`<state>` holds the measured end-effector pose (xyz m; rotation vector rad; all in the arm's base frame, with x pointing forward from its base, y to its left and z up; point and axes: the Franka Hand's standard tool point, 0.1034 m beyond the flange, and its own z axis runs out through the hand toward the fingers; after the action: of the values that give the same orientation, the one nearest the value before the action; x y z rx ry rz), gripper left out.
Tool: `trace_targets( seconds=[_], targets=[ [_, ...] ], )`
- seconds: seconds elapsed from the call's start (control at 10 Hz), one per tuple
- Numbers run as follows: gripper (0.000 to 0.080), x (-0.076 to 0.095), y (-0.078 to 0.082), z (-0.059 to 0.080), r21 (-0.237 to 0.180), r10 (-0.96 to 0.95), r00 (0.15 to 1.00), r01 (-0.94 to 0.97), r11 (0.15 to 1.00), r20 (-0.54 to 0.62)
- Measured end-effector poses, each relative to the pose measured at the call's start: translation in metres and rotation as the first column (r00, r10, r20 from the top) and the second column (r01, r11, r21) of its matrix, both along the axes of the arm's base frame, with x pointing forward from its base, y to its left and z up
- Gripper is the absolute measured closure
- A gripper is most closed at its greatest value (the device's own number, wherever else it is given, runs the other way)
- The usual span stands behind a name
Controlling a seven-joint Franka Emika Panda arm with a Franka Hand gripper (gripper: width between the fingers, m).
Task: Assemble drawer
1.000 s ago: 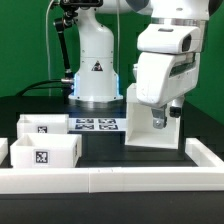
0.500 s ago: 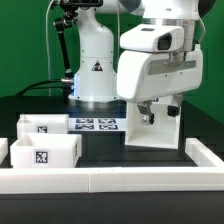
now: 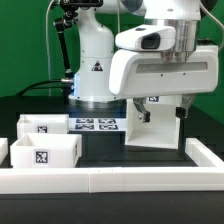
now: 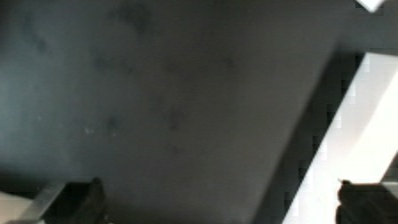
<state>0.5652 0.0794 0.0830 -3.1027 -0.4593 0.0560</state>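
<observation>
The drawer's white box-like housing stands on the black table at the exterior view's right, partly hidden behind my arm's hand. Two small open-top trays, one behind and one in front, sit at the exterior view's left, each with a square tag. My gripper hangs in front of the housing's upper part. In the wrist view the gripper is open, its dark fingertips wide apart with dark table and part of a white strip between them. A bright white strip shows near one fingertip; I cannot tell what part it is.
The marker board lies flat between the trays and the housing, in front of the robot's base. A white rim runs along the table's front and right sides.
The hand has swung round and spread across the exterior view, now covering more of the housing's top. The housing and both trays have not moved.
</observation>
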Motion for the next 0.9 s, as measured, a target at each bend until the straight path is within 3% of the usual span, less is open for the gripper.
trace_targets(
  seconds=[0.2, 0.5, 0.7, 0.9],
  targets=[
    [0.015, -0.005, 0.003, 0.001, 0.012, -0.214, 0.977, 0.214, 0.977, -0.004],
    [0.015, -0.006, 0.009, 0.001, 0.026, -0.385, 0.923, 0.386, 0.922, -0.019],
    [0.015, -0.017, 0.013, 0.011, 0.024, -0.567, 0.823, 0.567, 0.823, -0.021],
    [0.015, -0.031, 0.016, 0.023, 0.027, -0.611, 0.791, 0.611, 0.791, -0.026]
  ],
)
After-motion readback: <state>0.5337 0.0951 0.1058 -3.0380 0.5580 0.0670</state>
